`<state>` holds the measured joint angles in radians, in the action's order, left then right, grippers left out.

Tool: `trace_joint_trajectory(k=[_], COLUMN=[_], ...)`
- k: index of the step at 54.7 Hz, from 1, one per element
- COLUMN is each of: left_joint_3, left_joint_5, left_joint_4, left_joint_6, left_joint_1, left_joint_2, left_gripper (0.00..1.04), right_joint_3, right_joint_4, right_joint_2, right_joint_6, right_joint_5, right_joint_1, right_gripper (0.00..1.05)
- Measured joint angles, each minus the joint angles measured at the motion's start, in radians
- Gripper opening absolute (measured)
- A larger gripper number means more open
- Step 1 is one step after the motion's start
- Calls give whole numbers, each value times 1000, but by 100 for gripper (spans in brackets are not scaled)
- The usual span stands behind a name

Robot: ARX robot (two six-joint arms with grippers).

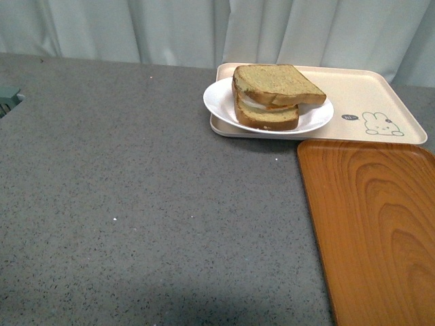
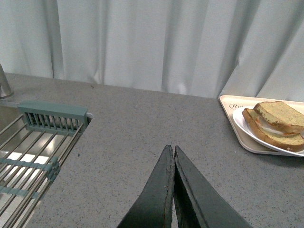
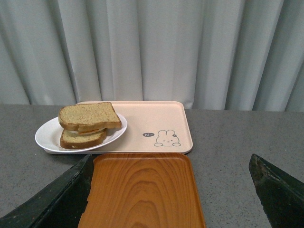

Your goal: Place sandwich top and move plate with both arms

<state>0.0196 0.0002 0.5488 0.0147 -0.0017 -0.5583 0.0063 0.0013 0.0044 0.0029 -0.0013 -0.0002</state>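
The sandwich top (image 1: 277,84) lies on the filling and the lower slice on the white plate (image 1: 221,103). The plate rests on the left end of the cream rabbit tray (image 1: 360,95). Neither arm shows in the front view. In the left wrist view my left gripper (image 2: 172,151) is shut and empty over bare counter, well short of the sandwich top (image 2: 281,114) and plate (image 2: 247,128). In the right wrist view my right gripper (image 3: 171,166) is open and empty over the wood-grain tray (image 3: 142,194), with the sandwich top (image 3: 89,116) and plate (image 3: 47,137) beyond it.
The orange-brown wood-grain tray (image 1: 374,224) lies at the front right, touching the cream tray's near edge. A sink with a wire rack and a green drainer (image 2: 52,116) is off to the left. A pale curtain (image 1: 204,27) hangs behind the grey counter (image 1: 136,204).
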Motion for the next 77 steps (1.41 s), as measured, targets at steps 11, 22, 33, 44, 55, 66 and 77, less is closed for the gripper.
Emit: trace_joint_trajectory(k=[11,22,33,44,55,66,77], left_joint_3=[0,0,0,0,0,0,0], left_joint_5=[0,0,0,0,0,0,0], left_joint_4=[-104,-190,-270,-328,-376,-545,-547], left_joint_6=[-4,-6,-6,-6,-7,-7,-7], left_joint_1=[0,0,0,0,0,0,0], left_joint_2=[112,202,283,341,389,552,554], left_gripper=[4,4,4,4,4,4,4], right_joint_3=[0,0,0,0,0,0,0], right_joint_4=[0,0,0,0,0,0,0], right_joint_2=[0,0,0,0,0,0,0], right_joint_6=[0,0,0,0,0,0,0], right_joint_5=[0,0,0,0,0,0,0], right_joint_1=[0,0,0,0,0,0,0], right_gripper=[96,96,96,96,96,96,96])
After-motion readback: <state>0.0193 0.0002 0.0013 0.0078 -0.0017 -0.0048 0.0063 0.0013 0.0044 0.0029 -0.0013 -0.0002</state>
